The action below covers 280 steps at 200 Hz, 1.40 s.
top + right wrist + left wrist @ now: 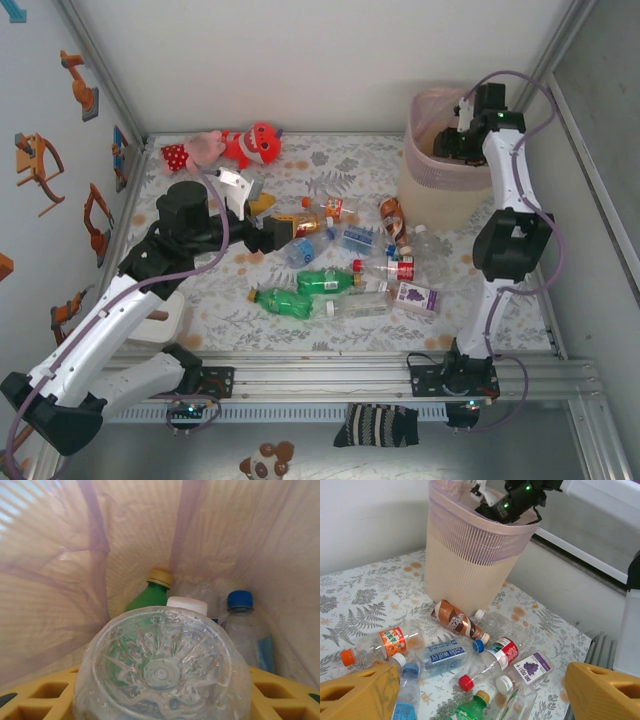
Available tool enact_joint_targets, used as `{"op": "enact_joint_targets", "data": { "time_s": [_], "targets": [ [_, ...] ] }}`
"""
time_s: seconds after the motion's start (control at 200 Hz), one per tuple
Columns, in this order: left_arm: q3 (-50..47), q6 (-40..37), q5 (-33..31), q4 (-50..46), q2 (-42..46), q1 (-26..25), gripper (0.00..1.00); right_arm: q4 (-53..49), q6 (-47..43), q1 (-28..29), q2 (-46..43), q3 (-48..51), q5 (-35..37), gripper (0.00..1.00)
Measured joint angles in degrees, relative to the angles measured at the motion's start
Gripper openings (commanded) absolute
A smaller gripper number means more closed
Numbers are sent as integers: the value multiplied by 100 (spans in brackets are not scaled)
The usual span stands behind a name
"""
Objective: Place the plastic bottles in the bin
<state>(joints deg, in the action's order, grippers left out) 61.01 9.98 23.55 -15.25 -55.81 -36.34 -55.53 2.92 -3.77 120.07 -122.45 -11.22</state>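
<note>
Right tool is down inside the bin, clamped on a clear bottle, with a green bottle and a blue-capped one below it. Left tool is spread wide, hovering over the loose bottles scattered on the table beside the bin.

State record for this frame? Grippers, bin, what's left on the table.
left gripper: open, empty, over the loose bottles
right gripper: in the bin's mouth, shut on clear bottle
bin: upright, bag-lined; holds green bottle and blue-capped bottle
table: about ten bottles lying beside the bin
plush toys: far left corner
</note>
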Motion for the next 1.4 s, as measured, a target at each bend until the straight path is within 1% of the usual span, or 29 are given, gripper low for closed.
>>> {"op": "enact_joint_targets", "data": {
  "time_s": [0.145,0.28,0.481,0.806,0.941,1.197,1.402],
  "targets": [
    [0,31,2,0,-11,2,85,-20,2,-2,332,9,20,52],
    [0,35,0,-7,-24,2,85,-35,17,-2,573,4,15,60],
    [0,59,-9,-17,-24,2,86,-114,50,0,614,-24,24,69],
    [2,76,-122,-33,-24,2,85,-396,68,0,555,-24,46,75],
    [13,74,-201,-103,-26,7,85,-426,70,0,203,-31,85,75],
    [131,70,-380,-372,-138,52,85,-426,70,28,-841,-256,87,75],
    [334,-22,-518,-811,-385,125,85,-428,70,92,-1633,-293,90,75]
  ]
}}
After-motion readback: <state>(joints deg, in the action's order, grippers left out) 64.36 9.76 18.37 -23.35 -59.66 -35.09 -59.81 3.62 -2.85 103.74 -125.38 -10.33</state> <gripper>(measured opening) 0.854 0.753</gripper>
